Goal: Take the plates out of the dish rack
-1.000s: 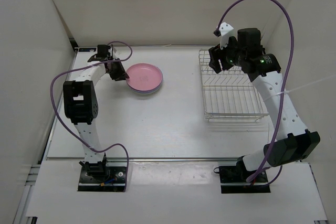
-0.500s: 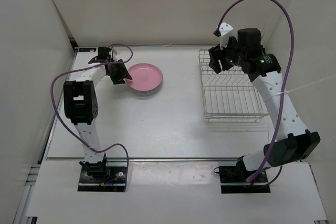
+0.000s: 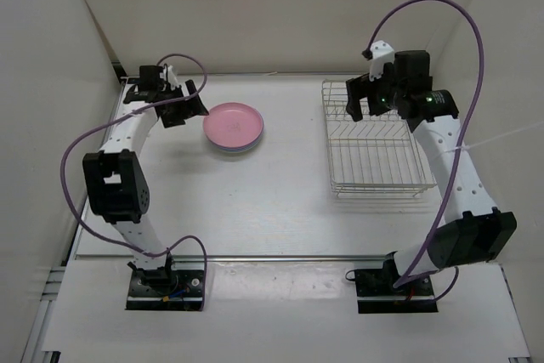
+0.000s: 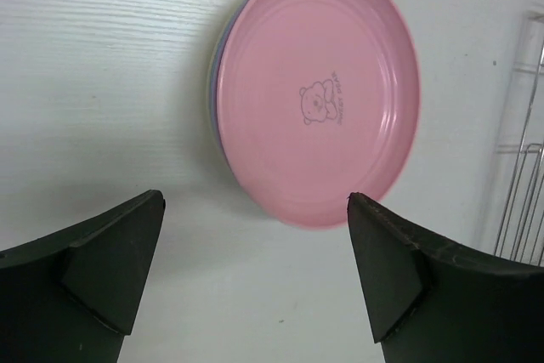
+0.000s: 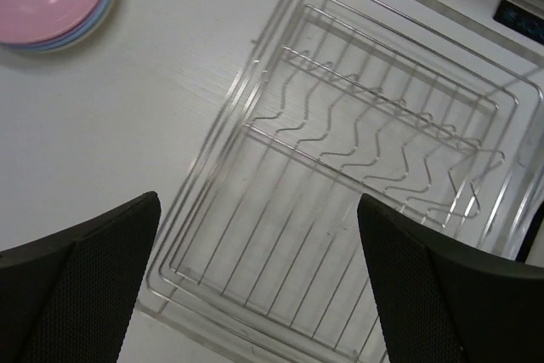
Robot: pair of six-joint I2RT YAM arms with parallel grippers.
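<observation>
Plates (image 3: 234, 127) stacked on desk (image 3: 280, 201), 9 o'clock of dish rack (image 3: 374, 149): unload prob done. My L claw (image 3: 185, 109), R claw (image 3: 355, 106) agape, unladen.

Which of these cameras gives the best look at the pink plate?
The left wrist view: the pink plate fills much of the frame, its small bear print visible. The top external view shows it whole but small; the right wrist view catches only part of it in the top-left corner.
</observation>
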